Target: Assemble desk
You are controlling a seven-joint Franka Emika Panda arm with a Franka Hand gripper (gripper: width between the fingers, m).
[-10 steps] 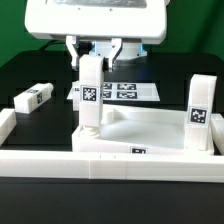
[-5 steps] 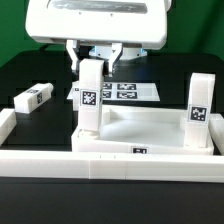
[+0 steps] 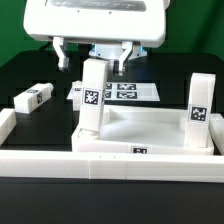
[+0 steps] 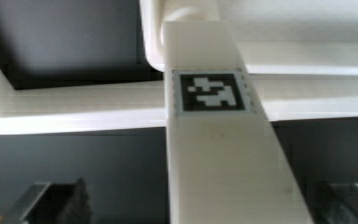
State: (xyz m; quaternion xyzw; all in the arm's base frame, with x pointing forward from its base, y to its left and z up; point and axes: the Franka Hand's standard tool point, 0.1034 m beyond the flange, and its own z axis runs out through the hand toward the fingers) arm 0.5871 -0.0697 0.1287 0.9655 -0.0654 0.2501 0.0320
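The white desk tabletop (image 3: 150, 132) lies flat with its raised rim up. One tagged leg (image 3: 92, 98) stands upright on its corner at the exterior view's left, and a second leg (image 3: 200, 112) stands on the corner at the right. A third leg (image 3: 33, 98) lies loose on the black table at the left. My gripper (image 3: 94, 54) hangs just above the left leg, open, its fingers (image 3: 62, 52) spread clear of the leg's sides. In the wrist view that leg (image 4: 211, 120) runs between the two parted fingers (image 4: 51, 200) without touching them, with the tabletop rim (image 4: 78, 112) beyond.
A long white border rail (image 3: 100, 164) crosses the front, with a side piece (image 3: 5, 125) at the left edge. The marker board (image 3: 128, 91) lies flat behind the tabletop. The arm's white body (image 3: 95, 20) looms over the back.
The jaws have swung apart and let go of the left leg. The leg still stands upright on its corner.
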